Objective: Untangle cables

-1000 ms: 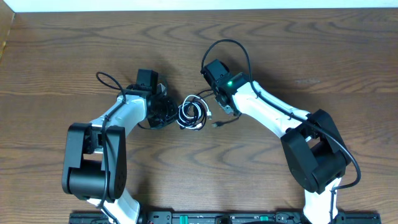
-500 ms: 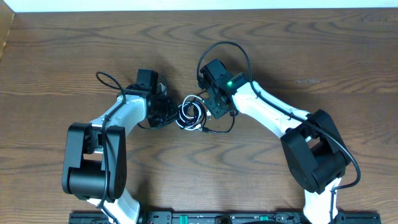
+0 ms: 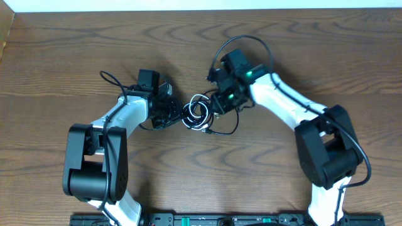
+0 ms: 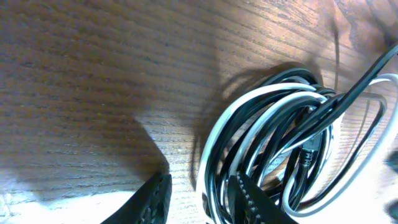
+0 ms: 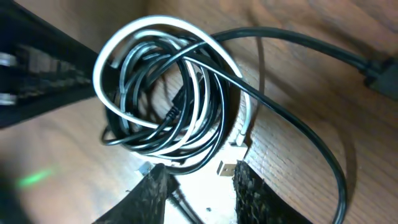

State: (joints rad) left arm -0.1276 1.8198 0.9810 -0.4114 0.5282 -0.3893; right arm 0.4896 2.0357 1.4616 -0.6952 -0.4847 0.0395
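Hidden, left: only the two dark ribbed tips of the left gripper [image 4: 200,200] show, cut off by the lower frame edge. From overhead the arm body covers them.
Hidden, right: the right gripper [image 5: 200,190] likewise shows only its tips at the lower edge.
Hard to make out: a blurred dark shape [image 5: 37,68] fills the left of the right wrist view and cannot be identified. The crossings inside the bundle cannot be traced.
Cut off: a black plug [image 5: 380,73] runs out of the right frame edge.
Task item: the cables [image 3: 198,116] form one small round bundle on the table, between the two grippers.
Black cord [image 4: 364,78]: thin, glossy, many loops. One loose strand curves out beside the bundle on the right arm's side.
White cord [image 5: 149,25]: smooth, wound through the black loops, ending in a metal plug [image 5: 227,168].
Left gripper state: fingers apart, rim strands of the bundle between them, not clamped.
Right gripper state: fingers apart, nothing held, the metal plug just ahead of the gap.
Surface: table [image 3: 75,56], dark brown wood grain, matte.
Room: a pale strip [image 3: 188,4] runs along the far table edge.
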